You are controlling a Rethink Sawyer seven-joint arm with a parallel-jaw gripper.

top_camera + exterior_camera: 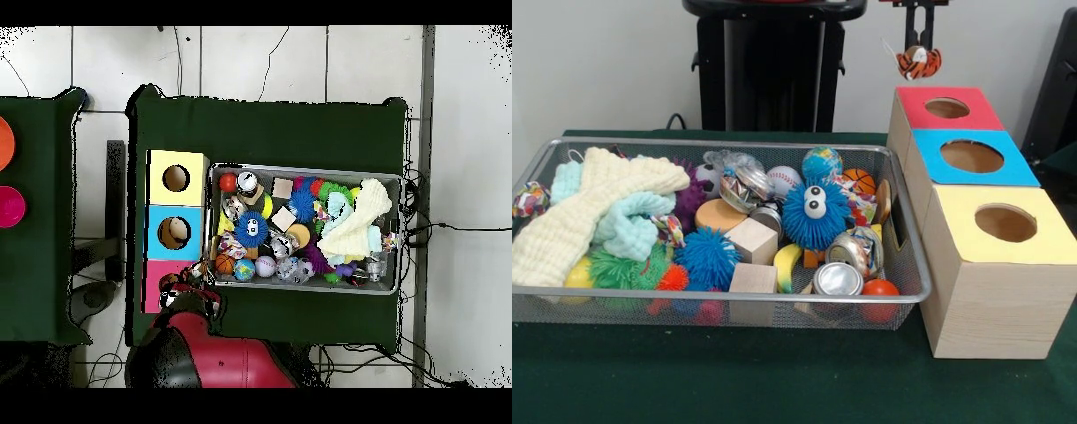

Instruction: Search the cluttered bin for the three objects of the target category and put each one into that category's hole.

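Green cloth covers the table (777,380). End effector (919,55) is closed on an orange striped toy (919,62), suspended above the red hole (947,108), seemingly about to drop it. Wire bin (914,283) remains crowded; earlier deposits cannot be verified.

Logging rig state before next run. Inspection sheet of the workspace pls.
Surface: green cloth covers the table.
Job's things: wire bin; wooden box with red hole, blue hole, yellow hole.
Clutter: bin packed with spiky balls, blocks, cans, cloths, blue googly-eyed ball.
Tool: above the red hole, shut on an orange striped toy.
Cables: several on the floor.
Surroundings: second green table.
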